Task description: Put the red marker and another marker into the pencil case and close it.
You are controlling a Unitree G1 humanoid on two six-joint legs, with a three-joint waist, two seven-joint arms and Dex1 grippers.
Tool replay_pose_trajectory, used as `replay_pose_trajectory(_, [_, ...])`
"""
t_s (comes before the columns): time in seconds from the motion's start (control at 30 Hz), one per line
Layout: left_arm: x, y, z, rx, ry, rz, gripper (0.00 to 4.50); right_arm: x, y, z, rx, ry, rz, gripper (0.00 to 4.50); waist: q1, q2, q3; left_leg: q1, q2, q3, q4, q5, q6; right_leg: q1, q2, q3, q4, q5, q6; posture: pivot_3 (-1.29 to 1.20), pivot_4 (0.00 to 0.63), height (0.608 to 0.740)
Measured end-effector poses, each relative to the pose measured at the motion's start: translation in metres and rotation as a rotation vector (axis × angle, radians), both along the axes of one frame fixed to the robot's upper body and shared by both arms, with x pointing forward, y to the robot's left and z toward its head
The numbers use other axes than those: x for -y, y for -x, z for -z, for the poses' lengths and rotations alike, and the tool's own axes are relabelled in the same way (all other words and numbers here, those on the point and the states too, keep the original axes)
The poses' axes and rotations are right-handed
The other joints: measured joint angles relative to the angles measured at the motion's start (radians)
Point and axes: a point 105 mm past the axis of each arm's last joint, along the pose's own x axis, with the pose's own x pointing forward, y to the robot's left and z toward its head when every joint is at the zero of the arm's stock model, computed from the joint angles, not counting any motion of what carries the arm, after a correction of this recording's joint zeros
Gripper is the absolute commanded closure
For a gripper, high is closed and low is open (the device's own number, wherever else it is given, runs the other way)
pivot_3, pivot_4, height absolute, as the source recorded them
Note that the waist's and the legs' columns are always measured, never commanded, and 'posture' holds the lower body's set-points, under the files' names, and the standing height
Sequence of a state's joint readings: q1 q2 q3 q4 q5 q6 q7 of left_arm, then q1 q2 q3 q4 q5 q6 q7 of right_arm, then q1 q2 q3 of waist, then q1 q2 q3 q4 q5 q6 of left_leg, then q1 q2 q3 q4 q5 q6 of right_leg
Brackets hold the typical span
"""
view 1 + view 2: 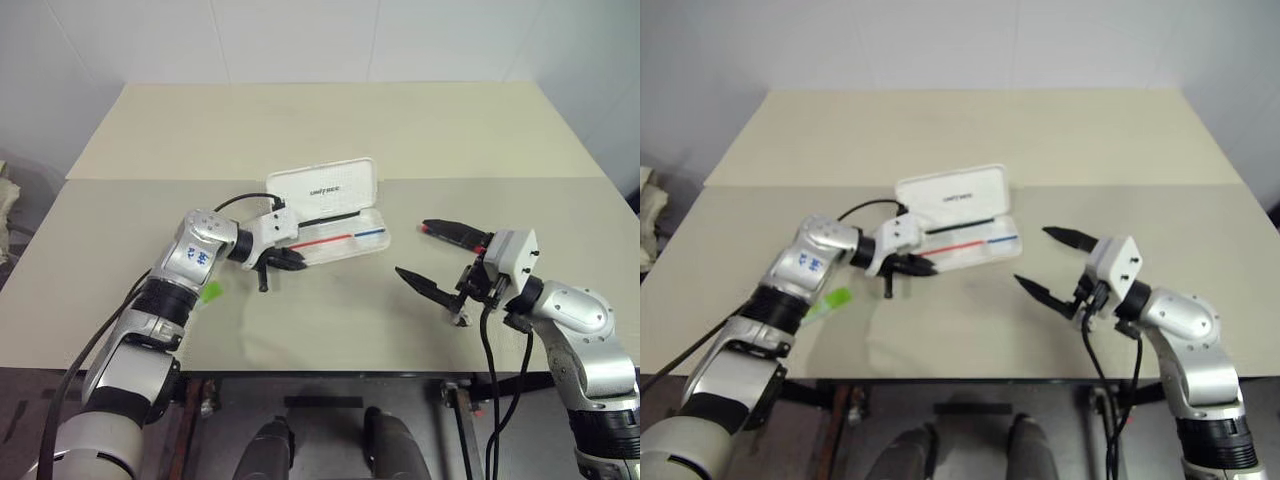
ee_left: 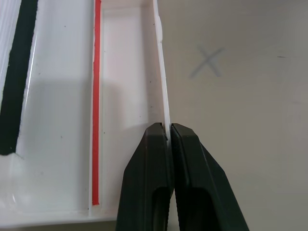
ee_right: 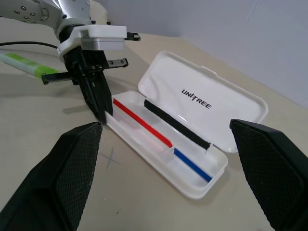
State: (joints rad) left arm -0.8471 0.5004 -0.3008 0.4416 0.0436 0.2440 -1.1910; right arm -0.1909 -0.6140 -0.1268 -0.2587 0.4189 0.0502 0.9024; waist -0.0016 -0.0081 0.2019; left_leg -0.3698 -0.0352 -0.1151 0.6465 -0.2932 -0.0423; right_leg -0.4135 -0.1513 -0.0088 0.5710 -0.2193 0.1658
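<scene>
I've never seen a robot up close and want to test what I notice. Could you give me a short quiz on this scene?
1. True or false: the pencil case lies shut.
2. What is the left pincer clamped on? A) the thin front wall of the case's tray; B) the case's lid; C) nothing.
3. Fill in: the light green marker lies on the table beside the robot's ___ arm.

Key: 1 false, the lid stands open. 2 A. 3 left.
</scene>
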Motion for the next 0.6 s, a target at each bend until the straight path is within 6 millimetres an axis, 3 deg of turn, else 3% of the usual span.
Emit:
replay_pose_trajectory(0.27, [0.001,0.031,0.003,-0.028,-0.045,0.092,4.49,0.004,-0.002,0.005,-0.022,0.015,-0.002,0.00,-0.002,0.000,0.000,-0.001,0.000,0.004,0.000,-0.005,0.000,0.000,0.000,0.003,-0.005,-0.003,0.003,0.00,0.150,0.740])
replay_pose_trajectory(0.6, [0.001,0.044,0.007,-0.071,-0.053,0.081,4.49,0.004,-0.002,0.005,-0.022,0.017,-0.011,0.00,-0.002,0.000,0.000,0.000,0.000,0.005,0.001,-0.007,0.003,0.000,0.000,0.003,-0.005,-0.003,0.003,0.00,0.150,0.740])
